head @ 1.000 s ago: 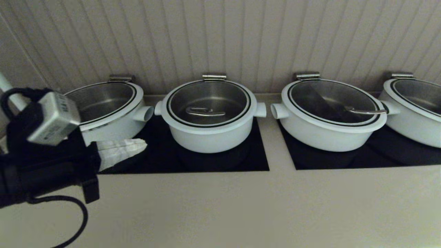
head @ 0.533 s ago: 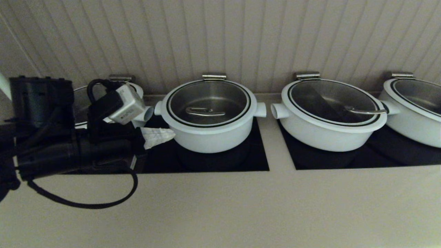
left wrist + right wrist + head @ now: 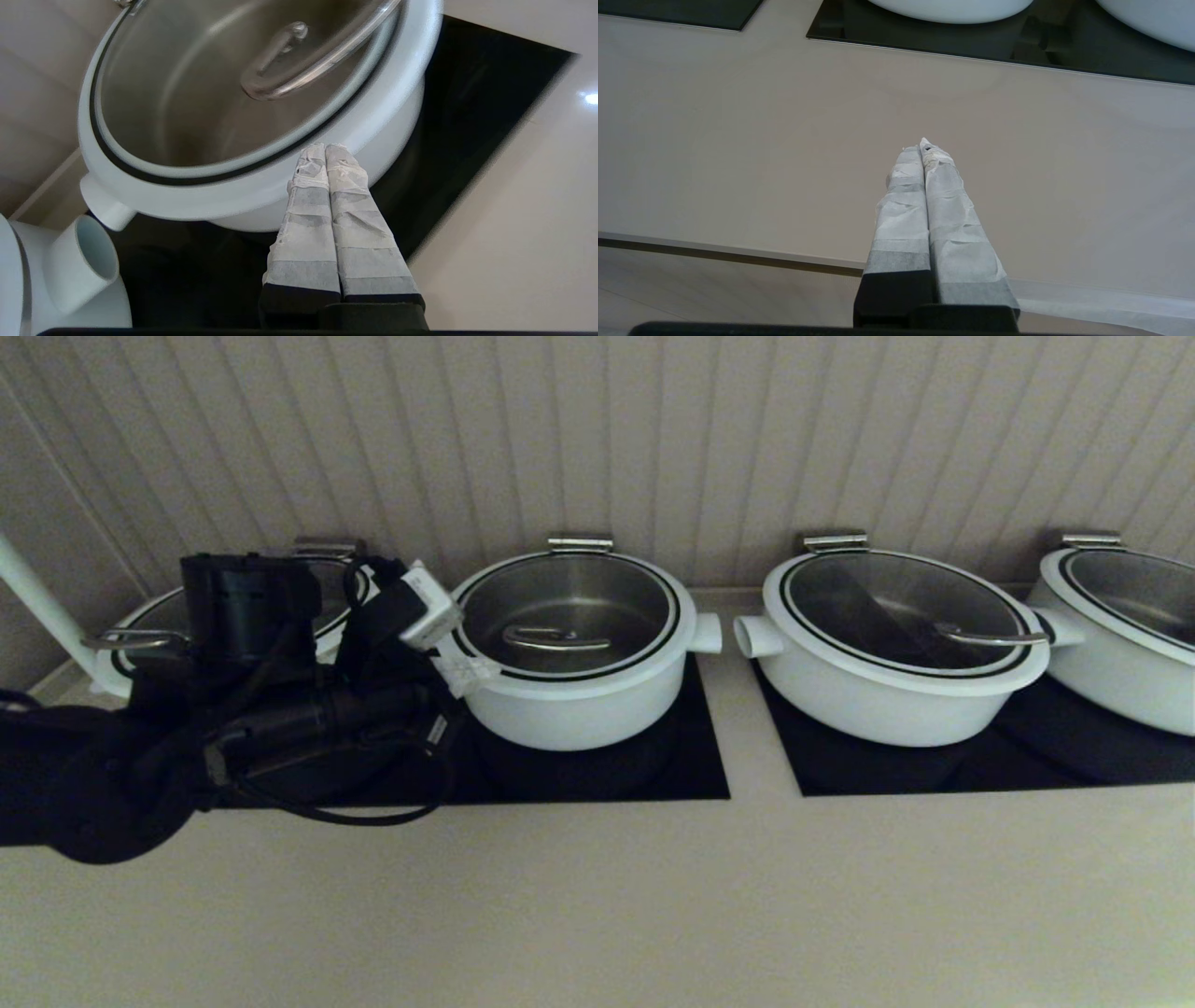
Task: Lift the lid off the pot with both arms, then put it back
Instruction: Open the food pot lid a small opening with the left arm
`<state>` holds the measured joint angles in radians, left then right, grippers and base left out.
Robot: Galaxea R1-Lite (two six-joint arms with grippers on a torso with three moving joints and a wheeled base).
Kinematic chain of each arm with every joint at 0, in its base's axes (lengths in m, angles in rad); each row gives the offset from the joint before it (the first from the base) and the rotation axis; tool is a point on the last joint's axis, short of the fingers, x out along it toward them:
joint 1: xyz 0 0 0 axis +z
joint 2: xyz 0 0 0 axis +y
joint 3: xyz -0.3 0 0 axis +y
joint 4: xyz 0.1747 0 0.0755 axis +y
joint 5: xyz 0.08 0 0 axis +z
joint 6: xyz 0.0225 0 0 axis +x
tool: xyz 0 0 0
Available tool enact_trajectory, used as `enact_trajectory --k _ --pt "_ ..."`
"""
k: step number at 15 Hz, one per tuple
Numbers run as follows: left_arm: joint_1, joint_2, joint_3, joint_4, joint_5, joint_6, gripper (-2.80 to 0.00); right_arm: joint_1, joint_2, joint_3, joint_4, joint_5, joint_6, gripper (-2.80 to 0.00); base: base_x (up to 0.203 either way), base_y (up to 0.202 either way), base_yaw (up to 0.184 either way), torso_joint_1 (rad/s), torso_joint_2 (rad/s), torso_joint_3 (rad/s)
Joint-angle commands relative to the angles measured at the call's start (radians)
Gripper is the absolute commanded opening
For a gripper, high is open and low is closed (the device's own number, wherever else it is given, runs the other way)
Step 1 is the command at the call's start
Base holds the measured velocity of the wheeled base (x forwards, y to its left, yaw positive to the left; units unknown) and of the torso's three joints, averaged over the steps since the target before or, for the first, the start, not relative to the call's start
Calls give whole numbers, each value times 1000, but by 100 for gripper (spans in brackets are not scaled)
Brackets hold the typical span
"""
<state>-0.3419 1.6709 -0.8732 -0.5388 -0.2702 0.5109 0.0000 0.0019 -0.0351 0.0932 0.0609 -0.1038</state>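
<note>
My left gripper (image 3: 325, 148) pinched closed, empty, tips just under lid (image 3: 567, 616) rim on pot (image 3: 569, 705). Closed tips may skid, jolt pot. Right gripper (image 3: 923, 144) closed, empty, above counter (image 3: 738, 140).

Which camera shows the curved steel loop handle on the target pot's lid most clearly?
The head view: the curved steel loop handle lies sharp and whole across the round glass lid. The left wrist view shows the handle larger but blurred. The right wrist view misses it.
</note>
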Motion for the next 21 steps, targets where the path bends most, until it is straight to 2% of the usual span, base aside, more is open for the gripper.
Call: enact_trajectory --k 1,4,8,16,18,21 --pt "0 56 -12 -13 3 -1 -280 0 1 0 0 0 0 -280 0 0 0 0 0 0" --pt "0 86 -35 -15 27 -8 -280 0 0 0 0 0 1 -280 0 0 0 0 0 0" --pt "-3 130 -113 -15 50 -64 -280 0 1 0 0 0 4 -280 0 0 0 0 0 0" --pt "-45 191 -215 -12 52 -75 -280 0 1 0 0 -3 15 -280 0 0 0 0 0 0" --pt "-46 201 -227 -12 66 -101 -280 0 1 0 0 -3 15 -280 0 0 0 0 0 0" --pt "-45 210 -242 -14 83 -104 -280 0 1 0 0 -3 15 -280 0 0 0 0 0 0"
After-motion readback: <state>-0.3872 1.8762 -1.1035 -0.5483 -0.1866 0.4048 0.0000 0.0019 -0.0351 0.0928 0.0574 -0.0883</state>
